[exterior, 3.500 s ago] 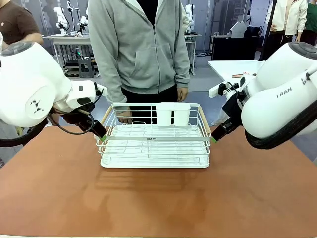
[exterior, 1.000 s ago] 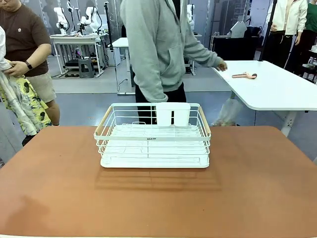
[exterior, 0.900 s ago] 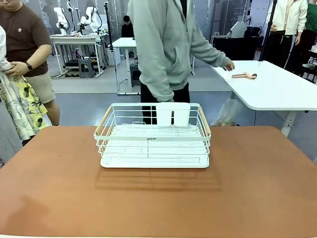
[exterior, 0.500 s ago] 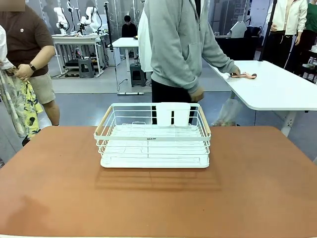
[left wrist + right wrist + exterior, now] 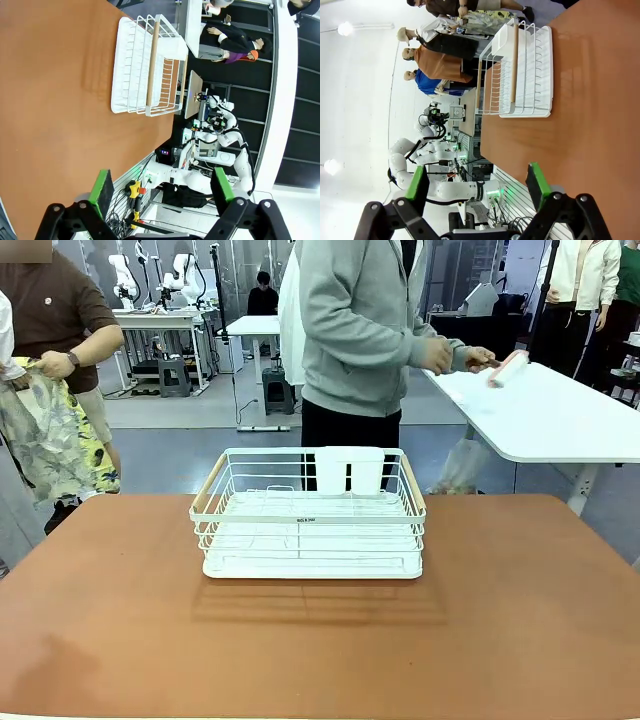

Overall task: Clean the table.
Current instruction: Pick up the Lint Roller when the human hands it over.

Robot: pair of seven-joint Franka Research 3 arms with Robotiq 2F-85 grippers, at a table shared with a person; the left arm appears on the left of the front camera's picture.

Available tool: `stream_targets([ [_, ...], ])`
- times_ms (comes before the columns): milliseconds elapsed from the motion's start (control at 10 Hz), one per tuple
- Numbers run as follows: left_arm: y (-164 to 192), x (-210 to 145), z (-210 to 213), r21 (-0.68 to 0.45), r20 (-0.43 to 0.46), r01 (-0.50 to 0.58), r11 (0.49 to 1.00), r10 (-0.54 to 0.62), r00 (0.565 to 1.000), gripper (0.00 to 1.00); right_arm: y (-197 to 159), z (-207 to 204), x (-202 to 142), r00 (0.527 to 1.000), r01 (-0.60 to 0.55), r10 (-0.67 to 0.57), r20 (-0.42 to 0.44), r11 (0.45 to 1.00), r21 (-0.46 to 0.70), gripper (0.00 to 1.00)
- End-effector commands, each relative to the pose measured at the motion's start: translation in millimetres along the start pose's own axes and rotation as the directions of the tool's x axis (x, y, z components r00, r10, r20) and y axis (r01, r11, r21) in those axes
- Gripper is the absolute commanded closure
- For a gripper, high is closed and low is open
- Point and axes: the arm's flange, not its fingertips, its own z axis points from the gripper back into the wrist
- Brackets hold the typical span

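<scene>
Left pincer (image 5: pixel 162 186): jaws wide apart, empty; bench (image 5: pixel 50 100) lies ahead at 10 o'clock, well apart.
Right pincer (image 5: pixel 477 181): jaws wide apart, empty; bench at 2 o'clock, apart.
Bench: reddish-brown top, long axis 9–3 in front view.
Wire rack (image 5: pixel 308 515): on bench toward 12; label too small to read.
Person's hand (image 5: pixel 478 357): at 1 o'clock, holding roller (image 5: pixel 508 368) over white bench (image 5: pixel 560 420).

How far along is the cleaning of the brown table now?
Done: nothing visible yet. In hand: the person's hand holds a roller above the white table. Left: the wire rack stands on the brown table, not yet rolled. The left gripper and the right gripper hover apart from it, jaws open, empty.
</scene>
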Motion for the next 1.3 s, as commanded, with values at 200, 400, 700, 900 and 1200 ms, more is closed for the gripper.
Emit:
stream_targets([
  [200, 0.3, -4.4, 0.8, 0.013, 0.002, 0.008, 1.000, -0.008, 1.000, 0.00, 1.2, -0.5, -1.4, 1.000, -0.010, 0.010, 0.001, 1.000, 0.017, 0.00],
  [400, 0.3, -4.4, 0.8, 0.013, 0.002, 0.008, 1.000, -0.008, 1.000, 0.00, 1.2, -0.5, -1.4, 1.000, -0.010, 0.010, 0.001, 1.000, 0.017, 0.00],
  [700, 0.3, -4.4, 0.8, 0.013, 0.002, 0.008, 1.000, -0.008, 1.000, 0.00, 1.2, -0.5, -1.4, 1.000, -0.010, 0.010, 0.001, 1.000, 0.017, 0.00],
  [900, 0.3, -4.4, 0.8, 0.013, 0.002, 0.008, 1.000, -0.008, 1.000, 0.00, 1.2, -0.5, -1.4, 1.000, -0.010, 0.010, 0.001, 1.000, 0.017, 0.00],
  [1200, 0.3, -4.4, 0.8, 0.013, 0.002, 0.008, 1.000, -0.008, 1.000, 0.00, 1.2, -0.5, -1.4, 1.000, -0.010, 0.010, 0.001, 1.000, 0.017, 0.00],
])
